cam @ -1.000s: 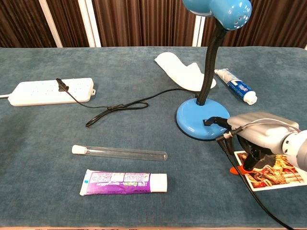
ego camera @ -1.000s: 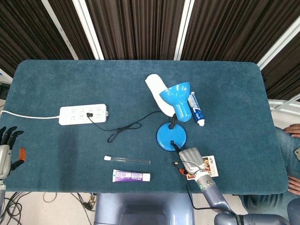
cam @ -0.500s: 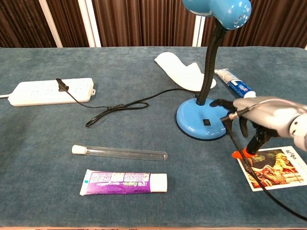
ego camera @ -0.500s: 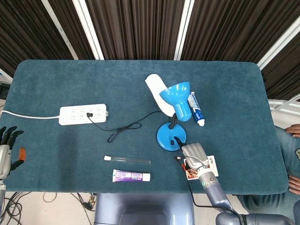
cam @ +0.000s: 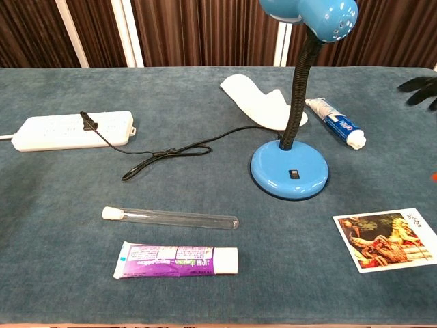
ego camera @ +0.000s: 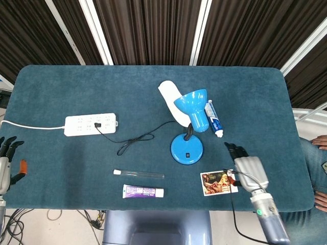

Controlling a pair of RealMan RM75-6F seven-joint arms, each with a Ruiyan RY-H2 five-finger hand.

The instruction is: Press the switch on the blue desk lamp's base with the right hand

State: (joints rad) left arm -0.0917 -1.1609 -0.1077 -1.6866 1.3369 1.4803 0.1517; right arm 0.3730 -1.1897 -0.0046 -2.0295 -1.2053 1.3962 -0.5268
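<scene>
Standing position: right hand (ego camera: pixel 249 166) was at the lower right of the head view, over bare cloth, right of the lamp and apart from it.
Right hand state: fingers extended and spread, nothing held; only dark fingertips (cam: pixel 418 85) showed at the right edge of the chest view.
Left hand: left hand (ego camera: pixel 7 158) sat at the lower left edge of the head view, off the table (ego camera: pixel 61 92), fingers extended and apart, nothing held.
Lamp: blue desk lamp (ego camera: pixel 190 127) stood at centre frame, head raised on a black gooseneck.
Lamp base: round base (cam: pixel 289 174) rested flat on the cloth.
Switch: small black switch (cam: pixel 293 174) sat on top of the base at its near side, untouched.
Lamp cord: black cord (cam: pixel 177 152) ran left to the white power strip (ego camera: pixel 91 124).
Picture card: picture card (ego camera: pixel 219 182) lay just left of the right hand.
Other items: glass tube (cam: pixel 171 218) and purple tube (cam: pixel 179 260) lay at lower left of centre; white toothpaste tube (ego camera: pixel 213 118) and a white cloth (cam: pixel 258 104) lay beside the lamp head.
</scene>
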